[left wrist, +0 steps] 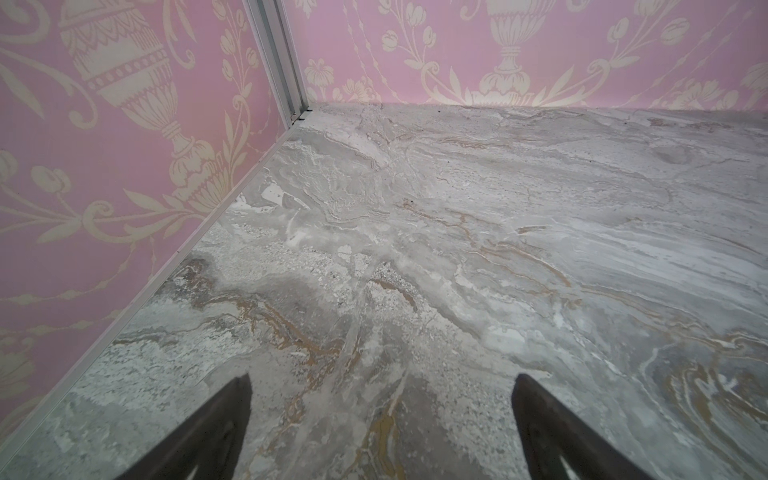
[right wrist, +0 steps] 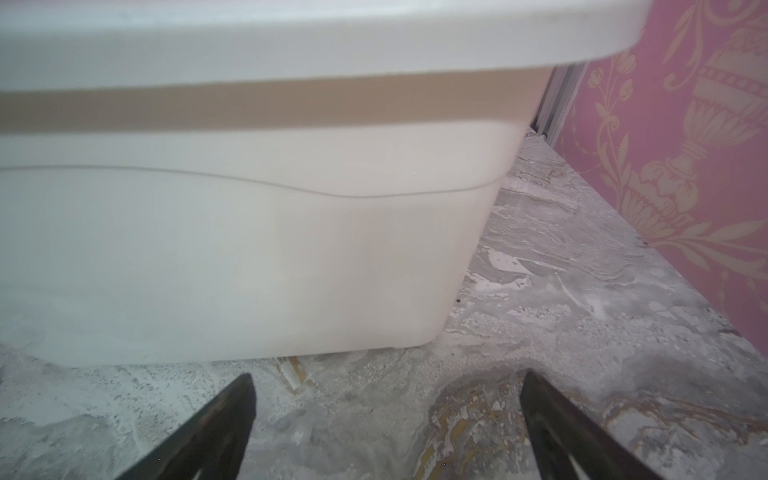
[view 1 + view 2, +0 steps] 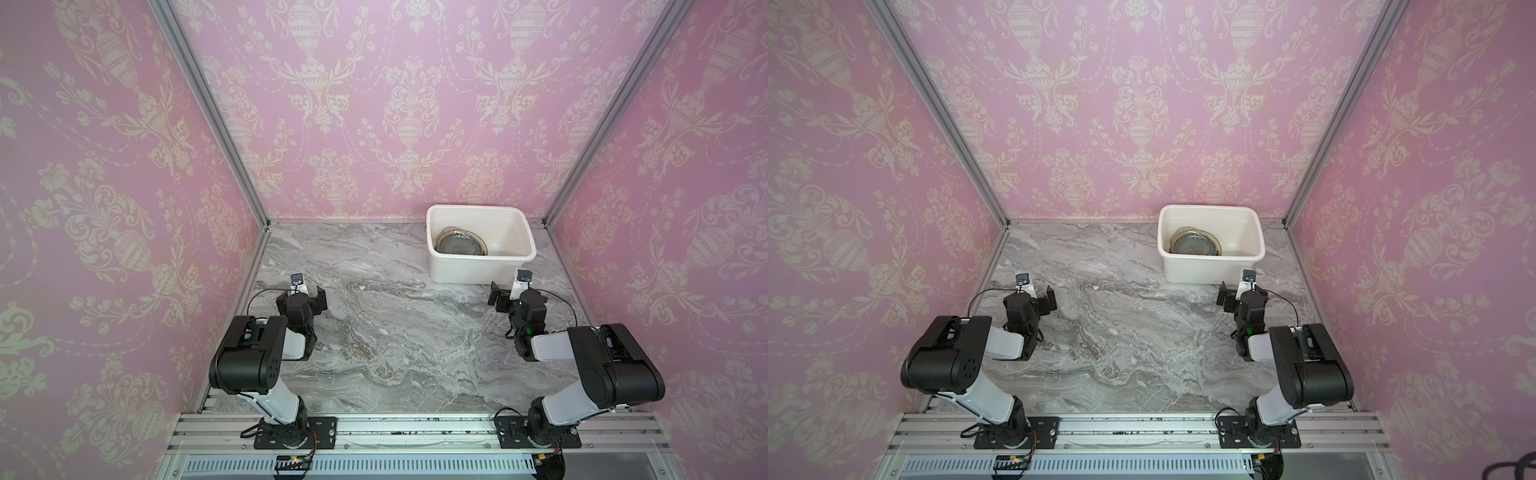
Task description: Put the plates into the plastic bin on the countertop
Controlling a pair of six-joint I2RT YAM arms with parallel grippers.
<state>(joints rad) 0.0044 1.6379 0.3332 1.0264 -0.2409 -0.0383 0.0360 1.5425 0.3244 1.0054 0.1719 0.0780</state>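
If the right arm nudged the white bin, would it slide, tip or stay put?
Probably slides rather than tips: the plastic bin sits flat and wide on the smooth countertop. The plates lying low inside likely add weight, resisting a light push. The top one looks like clear glass, so a jolt might chip it.

Holds left arm (image 3: pixel 249 353) and right arm (image 3: pixel 615 365) folded, elbows raised near the bases, forearms sloping down and forward. Parks left gripper (image 3: pixel 301 296) low, jaws spread wide, gripping nothing. Sets right gripper (image 3: pixel 515 296) the same way: low, jaws wide apart, gripping nothing.
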